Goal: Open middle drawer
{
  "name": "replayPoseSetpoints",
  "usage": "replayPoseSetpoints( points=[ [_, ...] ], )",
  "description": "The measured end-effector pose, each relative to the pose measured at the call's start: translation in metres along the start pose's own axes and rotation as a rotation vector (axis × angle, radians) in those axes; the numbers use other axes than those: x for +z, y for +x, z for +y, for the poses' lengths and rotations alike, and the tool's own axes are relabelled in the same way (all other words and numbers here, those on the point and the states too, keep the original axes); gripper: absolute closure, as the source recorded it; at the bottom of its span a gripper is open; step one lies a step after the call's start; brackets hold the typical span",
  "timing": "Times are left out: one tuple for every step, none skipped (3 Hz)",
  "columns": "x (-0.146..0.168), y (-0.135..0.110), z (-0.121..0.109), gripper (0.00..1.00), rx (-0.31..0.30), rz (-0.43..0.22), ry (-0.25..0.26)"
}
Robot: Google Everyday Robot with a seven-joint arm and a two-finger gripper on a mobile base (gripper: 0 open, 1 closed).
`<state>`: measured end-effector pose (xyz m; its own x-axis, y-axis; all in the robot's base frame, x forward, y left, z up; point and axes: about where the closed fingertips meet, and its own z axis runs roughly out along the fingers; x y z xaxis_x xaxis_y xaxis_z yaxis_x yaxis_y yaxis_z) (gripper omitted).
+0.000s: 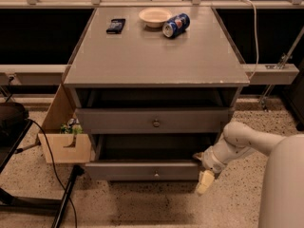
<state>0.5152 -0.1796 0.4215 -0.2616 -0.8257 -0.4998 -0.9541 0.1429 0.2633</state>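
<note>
At the back of the tabletop (156,61), a bowl (155,17) sits between a flat thing (116,25) on its left and a can (175,25) on its right. Below are the top drawer (118,121) and then the middle drawer (123,171). The gripper (205,182) is by the middle drawer's right end. A box (64,146) stands on the left.
</note>
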Motion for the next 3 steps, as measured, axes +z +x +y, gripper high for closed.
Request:
replayPoseSetpoints(
  points=[
    [0.005,-0.001,-0.004,0.00,-0.019,-0.004,0.009],
    [0.009,-0.005,-0.015,0.00,-0.071,-0.027,0.038],
    [0.019,-0.004,-0.031,0.00,-0.092,-0.039,0.040]
  ],
)
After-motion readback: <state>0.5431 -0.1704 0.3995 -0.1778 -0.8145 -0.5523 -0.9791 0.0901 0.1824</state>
